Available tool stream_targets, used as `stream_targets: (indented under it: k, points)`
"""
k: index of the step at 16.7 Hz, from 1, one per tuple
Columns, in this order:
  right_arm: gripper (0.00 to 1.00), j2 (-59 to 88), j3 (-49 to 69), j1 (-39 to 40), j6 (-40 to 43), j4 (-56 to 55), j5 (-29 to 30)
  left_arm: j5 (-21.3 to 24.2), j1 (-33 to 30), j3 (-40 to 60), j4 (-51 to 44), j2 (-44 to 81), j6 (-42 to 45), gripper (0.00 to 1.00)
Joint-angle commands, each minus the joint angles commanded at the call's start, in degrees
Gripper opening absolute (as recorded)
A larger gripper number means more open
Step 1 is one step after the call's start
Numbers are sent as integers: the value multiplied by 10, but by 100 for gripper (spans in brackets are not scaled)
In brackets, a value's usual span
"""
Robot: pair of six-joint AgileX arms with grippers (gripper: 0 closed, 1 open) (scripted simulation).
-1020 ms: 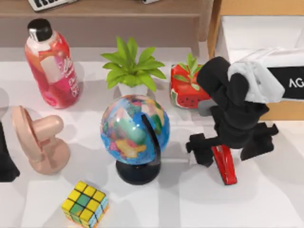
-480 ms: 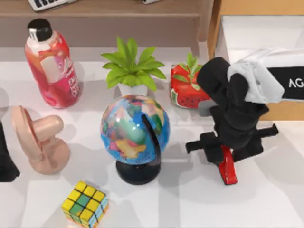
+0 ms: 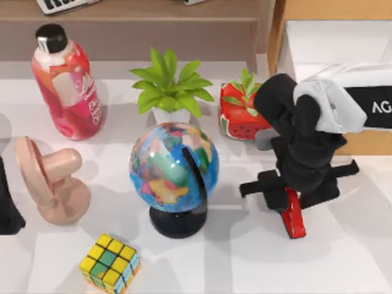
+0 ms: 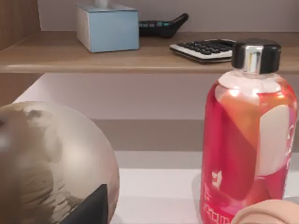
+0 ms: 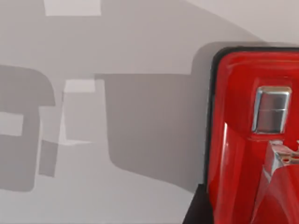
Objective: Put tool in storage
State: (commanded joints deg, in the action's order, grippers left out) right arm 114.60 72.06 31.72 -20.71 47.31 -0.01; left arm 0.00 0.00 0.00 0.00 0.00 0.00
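With its black fingers drawn in against both long sides of the red stapler (image 3: pixel 293 215), the right gripper (image 3: pixel 293 197) stands over the table's right half, clamped on the tool near its upper end. The stapler is long and narrow, glossy red with a dark edge along its underside; the right wrist view shows its shiny red shell (image 5: pixel 252 135) bordered in black and a small silver metal plate set into the top. Its lower end pokes out below the gripper toward the table's near edge, where the white tabletop (image 3: pixel 343 257) lies bare. Just behind the arm, at the top right, sits the light wooden drawer box (image 3: pixel 288 37), open, its white interior showing. To the left of the gripper stands the round, multicoloured globe (image 3: pixel 173 169) on a dark base, with the watermelon-patterned cube (image 3: pixel 237 119) near the drawer's front corner. The left arm (image 3: pixel 7 202) stays parked at the table's left edge.
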Motion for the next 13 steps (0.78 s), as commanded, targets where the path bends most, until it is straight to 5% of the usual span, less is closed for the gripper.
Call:
stream_targets:
  k: [13]
  points:
    - [0, -31, 38, -2, 1, 63, 0, 0, 0, 0, 0, 0, 0, 100]
